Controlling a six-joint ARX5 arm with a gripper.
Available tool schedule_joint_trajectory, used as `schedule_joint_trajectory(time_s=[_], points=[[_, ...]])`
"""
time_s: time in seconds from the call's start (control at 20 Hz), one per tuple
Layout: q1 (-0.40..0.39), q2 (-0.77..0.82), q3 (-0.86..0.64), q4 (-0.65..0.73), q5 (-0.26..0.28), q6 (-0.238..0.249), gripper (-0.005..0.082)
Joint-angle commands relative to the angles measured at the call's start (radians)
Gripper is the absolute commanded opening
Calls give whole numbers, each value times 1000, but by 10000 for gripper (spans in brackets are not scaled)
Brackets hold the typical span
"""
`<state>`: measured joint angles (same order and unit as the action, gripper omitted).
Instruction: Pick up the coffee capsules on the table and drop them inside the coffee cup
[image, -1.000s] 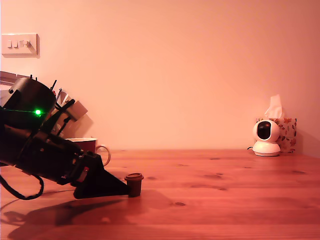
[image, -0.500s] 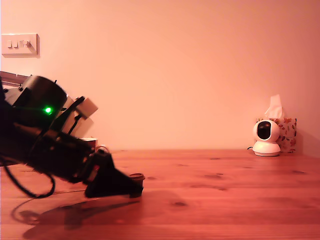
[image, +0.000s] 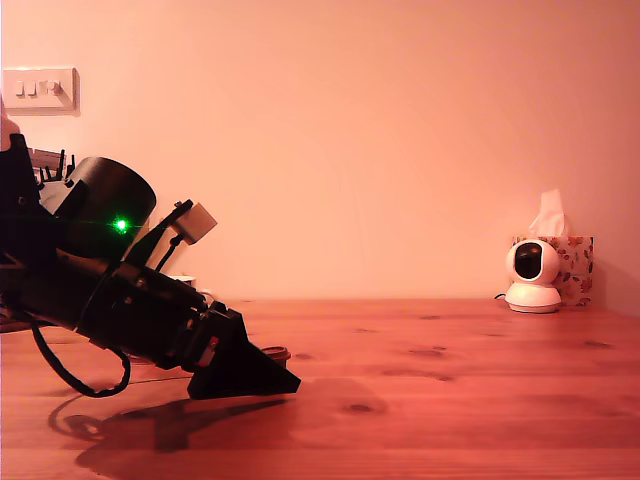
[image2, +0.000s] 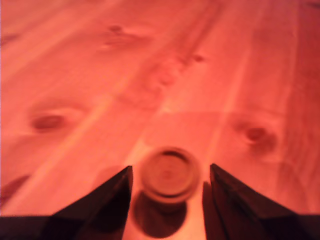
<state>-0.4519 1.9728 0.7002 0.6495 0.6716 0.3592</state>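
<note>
Pale wall and a warm orange-brown pine table (image: 470, 400) make up the scene, with a light switch (image: 38, 88) high on the exterior view's left and a small white camera (image: 531, 276) in front of a patterned tissue box (image: 572, 266) at the far right of that view. Low on the exterior view's left, the black arm (image: 110, 300) leans down so that the gripper (image2: 169, 186) rests close to the wood, its tips almost touching the surface. That low, slanted pose looks chosen to bring the jaws level with a short pod.

One coffee capsule (image2: 170, 174) stands upright on the table between the two dark fingers (image2: 107, 197), rim up; in the exterior view only its rim (image: 276, 352) peeks out behind the jaw. The jaws stand spread wider than the capsule, with a strip of wood showing on each side (so nothing is gripped yet, as far as the wrist view shows). My reading is that closing on the pod is the step in hand.

Of the coffee cup (image: 183, 281), only a sliver of pale rim shows behind the arm, and what it holds cannot be told from here. No other capsules are visible in either view.
</note>
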Motion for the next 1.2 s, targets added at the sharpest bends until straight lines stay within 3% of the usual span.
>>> schedule_joint_trajectory(time_s=[0.0, 0.2, 0.5, 1.15], points=[[-3, 18, -4, 0, 0, 16, 418], [-3, 18, -4, -1, -23, 16, 388], [-2, 18, -4, -6, -26, 38, 156], [2, -10, -4, 0, -26, 39, 145]])
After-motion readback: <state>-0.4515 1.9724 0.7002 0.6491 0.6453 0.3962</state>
